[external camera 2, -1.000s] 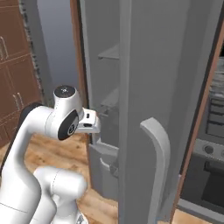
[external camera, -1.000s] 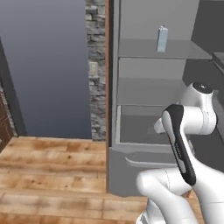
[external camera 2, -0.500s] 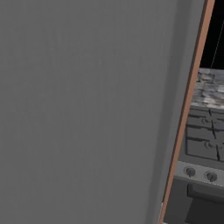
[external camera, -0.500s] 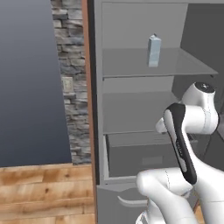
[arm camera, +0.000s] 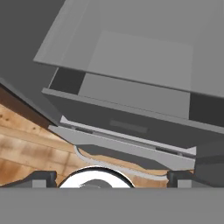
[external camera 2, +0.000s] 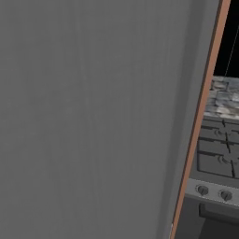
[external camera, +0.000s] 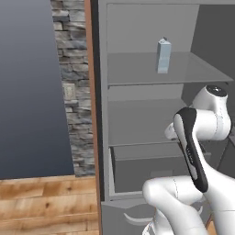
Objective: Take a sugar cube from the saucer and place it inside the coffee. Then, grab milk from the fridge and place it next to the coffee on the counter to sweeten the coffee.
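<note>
1. Inside the open fridge [external camera: 151, 27], a glass shelf [external camera: 133, 69] carries the milk [external camera: 163, 55], upright near its middle.
2. A second glass shelf [external camera: 137, 124] sits below it, above a grey drawer [external camera: 147, 170].
3. Wooden floor [external camera: 46, 202] lies left of the fridge.

Fridge [external camera: 151, 114] stands open; milk [external camera: 163, 55] alone on upper glass shelf [external camera: 137, 73], clear space around it. Grey door [external camera 2: 93, 116] blocks right side.
</note>
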Robot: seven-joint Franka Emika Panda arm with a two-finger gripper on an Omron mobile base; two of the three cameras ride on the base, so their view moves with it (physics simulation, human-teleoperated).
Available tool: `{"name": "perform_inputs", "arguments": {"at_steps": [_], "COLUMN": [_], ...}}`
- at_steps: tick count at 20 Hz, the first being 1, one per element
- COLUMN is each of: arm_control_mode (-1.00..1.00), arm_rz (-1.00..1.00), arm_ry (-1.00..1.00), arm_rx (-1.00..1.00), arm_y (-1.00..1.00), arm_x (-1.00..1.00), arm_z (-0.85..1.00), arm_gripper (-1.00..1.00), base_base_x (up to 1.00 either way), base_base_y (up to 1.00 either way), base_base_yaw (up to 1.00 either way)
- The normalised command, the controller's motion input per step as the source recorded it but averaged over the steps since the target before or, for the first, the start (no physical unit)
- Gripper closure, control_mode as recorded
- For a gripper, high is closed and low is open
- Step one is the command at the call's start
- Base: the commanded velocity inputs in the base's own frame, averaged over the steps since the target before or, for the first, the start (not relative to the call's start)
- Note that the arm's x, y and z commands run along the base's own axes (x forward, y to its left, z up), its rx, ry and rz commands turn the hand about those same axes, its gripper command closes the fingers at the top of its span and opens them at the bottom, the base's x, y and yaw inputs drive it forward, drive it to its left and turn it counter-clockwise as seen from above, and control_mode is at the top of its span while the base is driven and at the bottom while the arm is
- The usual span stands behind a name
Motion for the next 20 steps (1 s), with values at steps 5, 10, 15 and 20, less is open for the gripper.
{"name": "perform_inputs", "arguments": {"at_steps": [5, 10, 15, 20], "arm_control_mode": [1.00, -1.00, -1.00, -1.00], "arm_rz": [0.00, -0.06, -0.19, -0.23], "arm_ry": [0.00, -0.14, -0.13, -0.08], "arm_rx": [0.00, -0.06, 0.00, 0.04], "arm_y": [0.00, 0.10, 0.18, 0.14], "arm_x": [0.00, 0.02, 0.11, 0.09], "arm_z": [0.00, 0.36, 0.82, 0.81], "arm_gripper": [-1.00, -1.00, -1.00, -1.00], "base_base_x": [0.00, 0.00, 0.00, 0.00], "base_base_y": [0.08, 0.03, 0.00, 0.00], "base_base_yaw": [0.06, 0.00, 0.00, 0.00]}}
